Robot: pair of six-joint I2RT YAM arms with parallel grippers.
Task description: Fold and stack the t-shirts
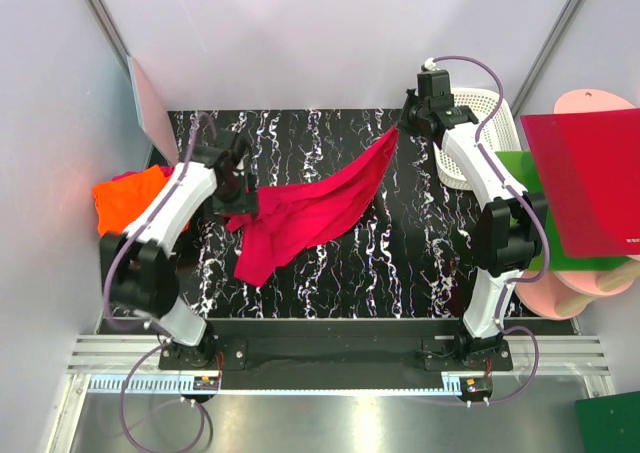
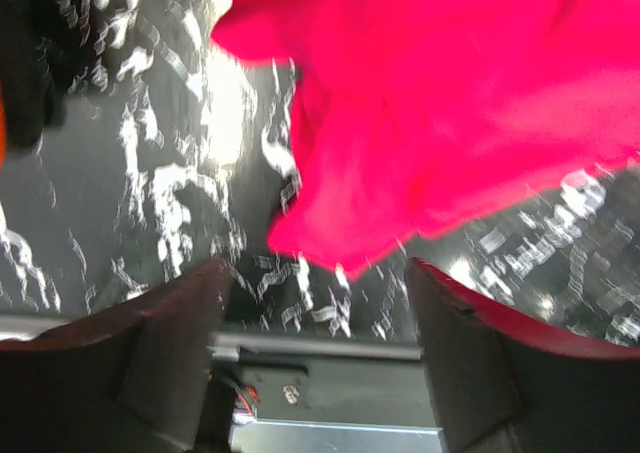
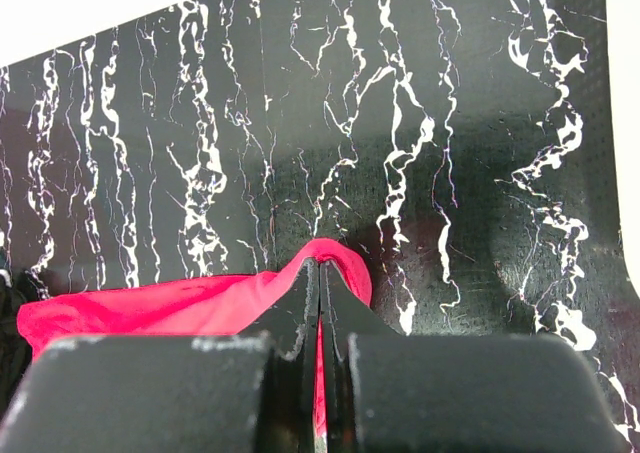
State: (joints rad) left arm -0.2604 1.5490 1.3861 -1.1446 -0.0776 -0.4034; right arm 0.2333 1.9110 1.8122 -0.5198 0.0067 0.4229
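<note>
The crimson t-shirt (image 1: 310, 208) hangs stretched across the black marbled table (image 1: 400, 253). My right gripper (image 1: 397, 125) lifts its far corner, shut on a fold of the red cloth (image 3: 180, 303); in the right wrist view the gripper (image 3: 320, 269) pinches it with the jaws pressed together. My left gripper (image 1: 238, 195) is at the shirt's left end. In the left wrist view it (image 2: 315, 273) stands open, nothing between its fingers (image 2: 180, 323), and the red cloth (image 2: 430, 103) sags just beyond the tips. The orange t-shirt (image 1: 130, 195) lies bunched at the table's left edge.
A white basket (image 1: 482, 123) stands at the back right. A stiff red board (image 1: 590, 178) and a green board (image 1: 515, 165) lie over pink round pieces (image 1: 590, 103) to the right. A grey panel (image 1: 148, 98) leans at the back left.
</note>
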